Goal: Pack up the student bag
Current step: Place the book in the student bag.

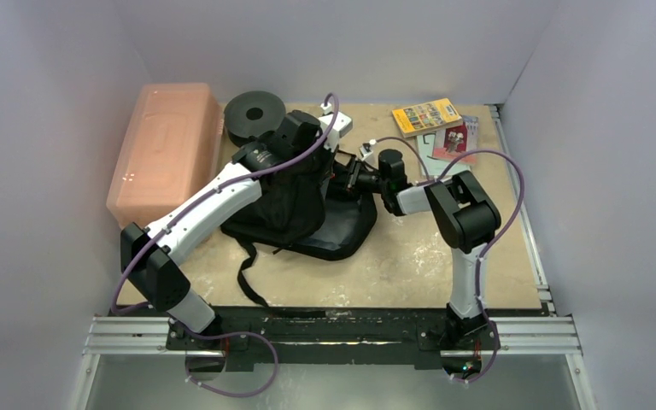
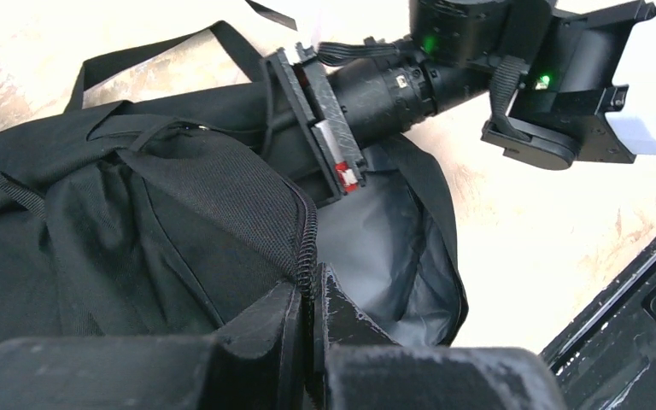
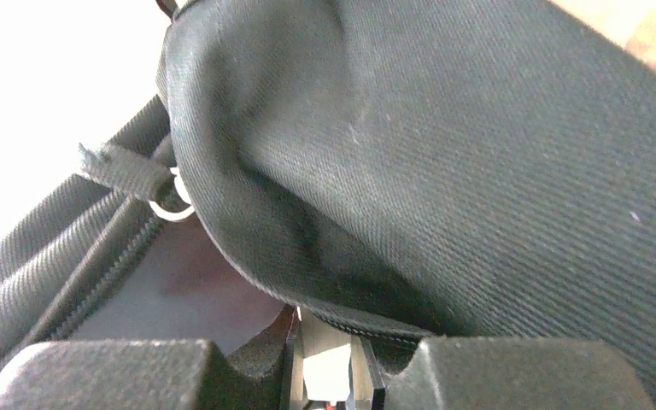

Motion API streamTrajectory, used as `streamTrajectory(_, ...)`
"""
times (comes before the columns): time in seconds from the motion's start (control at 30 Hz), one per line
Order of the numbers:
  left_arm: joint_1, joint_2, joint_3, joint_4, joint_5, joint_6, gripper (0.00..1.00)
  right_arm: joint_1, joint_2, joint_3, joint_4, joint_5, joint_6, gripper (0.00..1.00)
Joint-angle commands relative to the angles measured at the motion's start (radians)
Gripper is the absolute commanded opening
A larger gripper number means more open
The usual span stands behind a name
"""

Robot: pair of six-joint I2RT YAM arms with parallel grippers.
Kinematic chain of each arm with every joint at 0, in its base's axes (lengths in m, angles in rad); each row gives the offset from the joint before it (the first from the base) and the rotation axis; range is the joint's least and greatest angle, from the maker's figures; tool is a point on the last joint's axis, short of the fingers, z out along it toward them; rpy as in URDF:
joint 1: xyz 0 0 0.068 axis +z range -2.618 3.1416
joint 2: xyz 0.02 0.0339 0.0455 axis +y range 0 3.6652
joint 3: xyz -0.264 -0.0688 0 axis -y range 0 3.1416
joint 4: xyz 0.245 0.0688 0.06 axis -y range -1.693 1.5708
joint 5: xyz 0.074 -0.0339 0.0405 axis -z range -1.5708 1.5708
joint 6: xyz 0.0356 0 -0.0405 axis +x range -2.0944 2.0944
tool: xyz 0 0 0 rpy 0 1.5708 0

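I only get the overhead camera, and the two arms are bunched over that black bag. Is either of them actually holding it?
Observer: Yes. The left wrist view shows the left gripper shut on the student bag at its zip edge.
Operator: And the other one?
Observer: The right wrist view shows the right gripper holding a small whitish item inside the bag.
Operator: Is it open?
Observer: Yes, grey lining shows between the two grips.

Pink box [image 1: 166, 149], spool [image 1: 254, 113], booklets [image 1: 428, 117] lie on table [image 1: 410, 260]
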Motion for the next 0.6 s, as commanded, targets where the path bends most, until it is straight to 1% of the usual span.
streamTrajectory(0.0, -0.008, -0.037, 0.007, 0.107, 0.077, 0.004, 0.0, 0.005, -0.038, 0.125, -0.169, 0.101, -0.178, 0.02)
streamTrajectory(0.03, -0.009, -0.035, 0.006, 0.106, 0.079, 0.002, 0.0, 0.004, -0.044, 0.147, -0.249, 0.125, -0.229, 0.07)
streamTrajectory(0.07, -0.008, -0.037, 0.004, 0.106, 0.08, 0.0, 0.0, 0.006, -0.05, 0.167, -0.325, 0.147, -0.279, 0.14)
streamTrajectory(0.1, -0.008, -0.04, -0.003, 0.11, 0.077, -0.001, 0.0, 0.005, -0.054, 0.188, -0.391, 0.162, -0.318, 0.18)
streamTrajectory(0.17, -0.009, -0.045, -0.015, 0.12, 0.06, 0.0, 0.0, 0.005, -0.069, 0.21, -0.492, 0.191, -0.384, 0.23)
streamTrajectory(0.23, -0.008, -0.047, -0.017, 0.115, 0.04, 0.003, 0.0, 0.006, -0.078, 0.246, -0.62, 0.256, -0.462, 0.29)
streamTrajectory(0.27, -0.008, -0.05, -0.02, 0.115, 0.03, 0.005, 0.0, 0.006, -0.075, 0.268, -0.663, 0.258, -0.5, 0.29)
streamTrajectory(0.33, -0.008, -0.058, -0.031, 0.124, 0.009, 0.008, 0.0, 0.004, -0.083, 0.266, -0.691, 0.25, -0.527, 0.31)
streamTrajectory(0.4, -0.008, -0.056, -0.036, 0.129, -0.004, 0.009, 0.0, 0.009, -0.095, 0.265, -0.702, 0.256, -0.553, 0.38)
streamTrajectory(0.5, -0.008, -0.052, -0.035, 0.125, -0.001, 0.006, 0.0, 0.015, -0.097, 0.251, -0.674, 0.18, -0.563, 0.38)
streamTrajectory(0.57, -0.008, -0.049, -0.036, 0.129, -0.003, 0.006, 0.0, 0.024, -0.119, 0.232, -0.665, 0.167, -0.564, 0.36)
